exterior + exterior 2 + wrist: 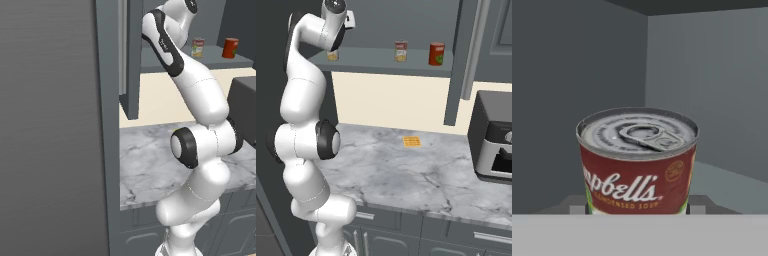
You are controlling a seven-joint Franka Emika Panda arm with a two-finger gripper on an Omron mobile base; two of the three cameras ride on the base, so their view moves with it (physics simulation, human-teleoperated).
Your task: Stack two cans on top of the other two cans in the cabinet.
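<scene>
Arm [303, 95] raised, end effector [637, 210] facing can [637, 160]

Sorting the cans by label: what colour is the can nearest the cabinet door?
Plain red-orange can, with a small green patch low down; clearest in the right base view.

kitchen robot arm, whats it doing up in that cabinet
The white arm has reached up to the cabinet shelf, and its hand is at a red-and-white soup can at the shelf's left end. The hand view shows that can upright and close up between the jaws; whether they grip it cannot be told. A second soup can and a plain red-orange can stand further right, unstacked.
</scene>
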